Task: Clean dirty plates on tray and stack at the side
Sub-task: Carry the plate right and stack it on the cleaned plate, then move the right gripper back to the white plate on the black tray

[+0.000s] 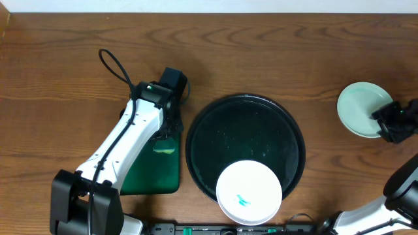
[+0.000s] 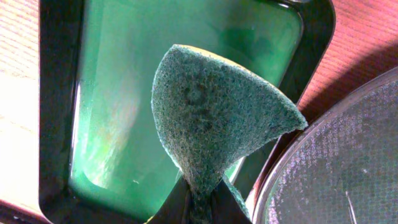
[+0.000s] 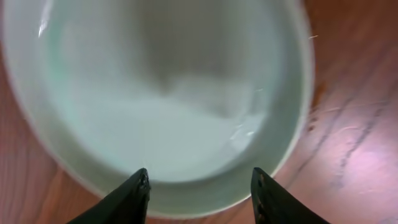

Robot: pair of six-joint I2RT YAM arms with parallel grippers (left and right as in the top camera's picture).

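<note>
While my right pincer point(image 3: 199, 177) hangs spread over the unmarked plate point(image 1: 359, 108) lying on the counter point(image 1: 65, 65), well apart from the black tray point(image 1: 196, 140), the marked plate point(image 1: 249, 192) sits against that tray's near rim. My left pincer point(image 2: 200, 202), pinching the sponge point(image 2: 211, 118) above the green tray point(image 2: 112, 93), is nearer to it: the marked plate lies to its right, toward the arms' bases.
</note>
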